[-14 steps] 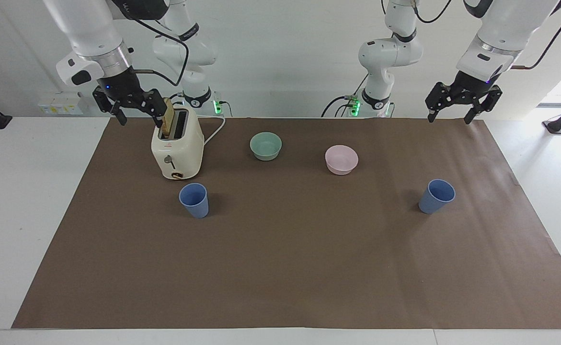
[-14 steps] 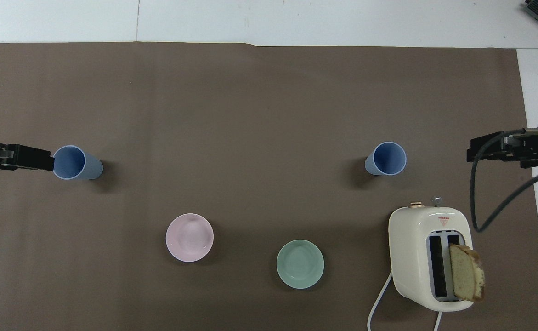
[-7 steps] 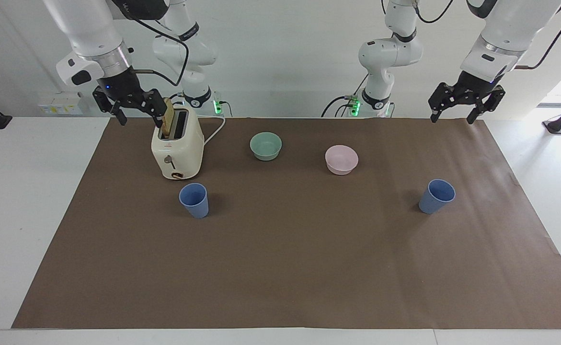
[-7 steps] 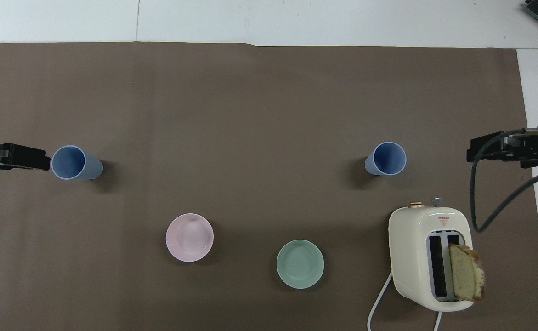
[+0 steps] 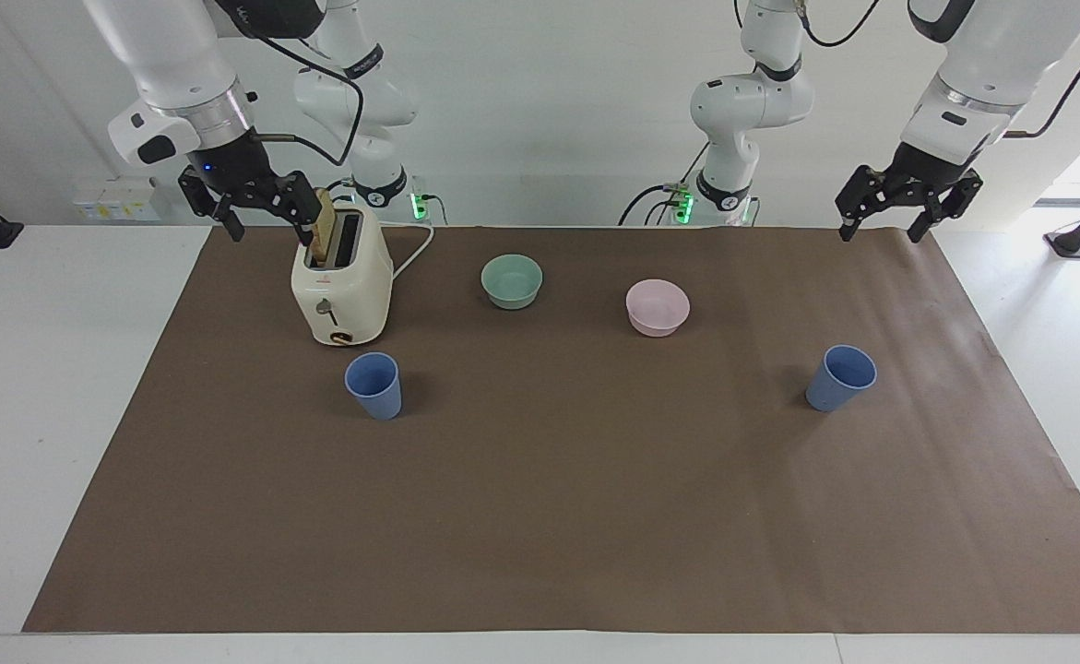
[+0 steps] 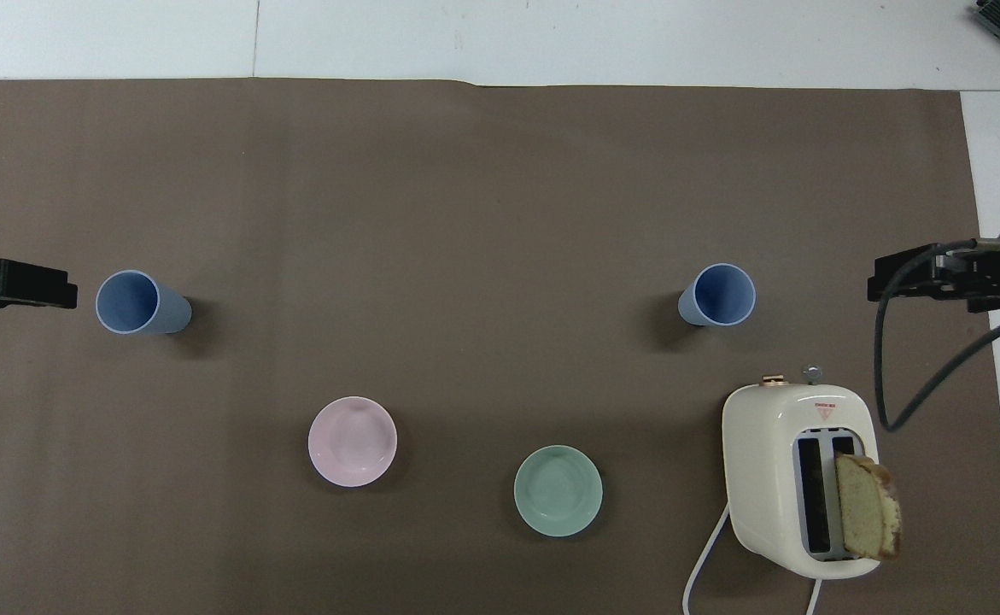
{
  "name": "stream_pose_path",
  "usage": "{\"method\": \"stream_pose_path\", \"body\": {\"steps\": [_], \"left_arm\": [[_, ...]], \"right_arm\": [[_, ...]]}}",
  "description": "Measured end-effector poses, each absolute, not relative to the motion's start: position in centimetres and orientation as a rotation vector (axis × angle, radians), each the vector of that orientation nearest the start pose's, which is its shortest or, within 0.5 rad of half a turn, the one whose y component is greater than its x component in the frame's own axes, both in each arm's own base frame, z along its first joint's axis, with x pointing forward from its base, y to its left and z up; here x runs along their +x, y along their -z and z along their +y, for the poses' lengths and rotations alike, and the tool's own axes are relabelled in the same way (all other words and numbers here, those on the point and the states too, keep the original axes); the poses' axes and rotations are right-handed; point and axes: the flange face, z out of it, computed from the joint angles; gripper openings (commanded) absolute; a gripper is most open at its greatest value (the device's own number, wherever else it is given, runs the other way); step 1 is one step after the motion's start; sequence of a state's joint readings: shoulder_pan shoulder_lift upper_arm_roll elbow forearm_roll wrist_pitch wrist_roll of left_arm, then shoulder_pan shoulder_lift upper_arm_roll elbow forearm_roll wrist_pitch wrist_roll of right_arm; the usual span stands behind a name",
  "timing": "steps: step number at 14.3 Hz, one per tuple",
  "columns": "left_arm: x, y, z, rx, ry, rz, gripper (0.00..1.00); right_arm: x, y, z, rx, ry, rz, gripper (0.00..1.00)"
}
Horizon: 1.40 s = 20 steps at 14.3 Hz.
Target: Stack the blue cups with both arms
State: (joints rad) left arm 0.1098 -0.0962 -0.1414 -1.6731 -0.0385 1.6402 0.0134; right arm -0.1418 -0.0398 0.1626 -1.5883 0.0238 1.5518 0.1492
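Observation:
Two blue cups stand upright on the brown mat. One cup [image 5: 374, 386] is just off the toaster, farther from the robots than it, and also shows in the overhead view [image 6: 717, 295]. The other cup [image 5: 840, 377] stands toward the left arm's end and shows in the overhead view [image 6: 137, 302]. My left gripper [image 5: 878, 236] is open and empty, raised over the mat's edge at its own end; in the overhead view [image 6: 17, 286] it is clear of that cup. My right gripper [image 5: 267, 229] is open and empty, raised beside the toaster; it also shows in the overhead view [image 6: 922, 278].
A cream toaster [image 5: 341, 286] with a bread slice [image 5: 322, 235] standing in one slot is at the right arm's end. A mint-green bowl [image 5: 512, 280] and a pink bowl [image 5: 657, 306] sit nearer to the robots than the cups. The brown mat [image 5: 540, 516] covers the table.
My left gripper has drawn back from the cup at its end, toward the table's edge. The right gripper and both cups have not moved.

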Motion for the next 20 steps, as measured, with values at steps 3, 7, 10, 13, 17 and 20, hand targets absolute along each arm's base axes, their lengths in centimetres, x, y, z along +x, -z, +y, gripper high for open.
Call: {"method": "stream_pose_path", "body": {"steps": [3, 7, 10, 13, 17, 20], "left_arm": [[54.9, -58.0, 1.5, -3.165, 0.13, -0.052, 1.0], [56.2, -51.7, 5.4, -3.168, 0.085, -0.188, 1.0], [58.3, -46.7, 6.4, -3.167, 0.103, -0.33, 1.0], [59.0, -40.9, 6.5, -3.169, 0.08, -0.394, 1.0], [58.4, -38.8, 7.3, -3.164, 0.082, -0.426, 1.0], [57.9, -38.1, 7.0, -3.162, 0.054, -0.448, 0.67]], "right_arm": [[54.0, -63.6, 1.6, -3.118, 0.002, 0.2, 1.0], [54.0, -63.6, 1.6, -3.118, 0.002, 0.2, 1.0], [54.0, -63.6, 1.6, -3.118, 0.002, 0.2, 1.0], [54.0, -63.6, 1.6, -3.118, 0.002, 0.2, 1.0], [54.0, -63.6, 1.6, -3.118, 0.002, 0.2, 1.0], [54.0, -63.6, 1.6, -3.118, 0.0, 0.2, 1.0]]}}
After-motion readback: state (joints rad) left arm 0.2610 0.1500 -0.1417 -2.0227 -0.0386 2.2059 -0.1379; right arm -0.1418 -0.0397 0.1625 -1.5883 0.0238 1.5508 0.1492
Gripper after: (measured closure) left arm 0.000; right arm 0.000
